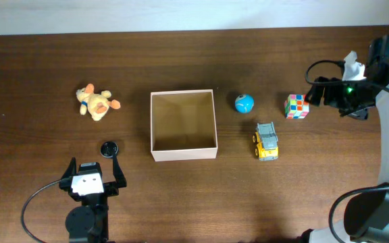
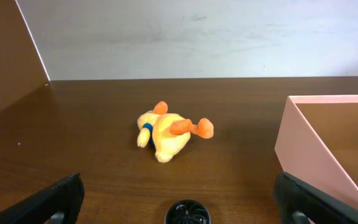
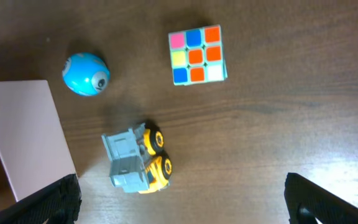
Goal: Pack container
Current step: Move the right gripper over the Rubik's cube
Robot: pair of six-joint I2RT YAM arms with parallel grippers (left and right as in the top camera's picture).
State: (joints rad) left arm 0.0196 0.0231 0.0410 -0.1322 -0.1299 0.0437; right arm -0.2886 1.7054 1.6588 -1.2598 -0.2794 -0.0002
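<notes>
The container [image 1: 184, 153], a square shallow box with white walls and a tan inside, stands mid-table and holds nothing. It also shows in the left wrist view [image 2: 306, 152] and in the right wrist view [image 3: 30, 134]. A yellow-orange plush duck [image 1: 95, 102] [image 2: 166, 132] lies to its left. A blue ball [image 1: 244, 103] [image 3: 86, 74], a colour cube [image 1: 296, 106] [image 3: 196, 55] and a yellow-grey toy truck [image 1: 267, 140] [image 3: 137, 158] lie to its right. My left gripper [image 1: 94, 170] [image 2: 178, 183] is open and empty near the front edge. My right gripper [image 1: 316, 86] [image 3: 182, 199] is open and empty, raised beside the cube.
A small black round disc [image 1: 109, 148] [image 2: 187, 213] lies on the table just ahead of the left gripper, between its fingers. A pale wall runs along the table's far edge.
</notes>
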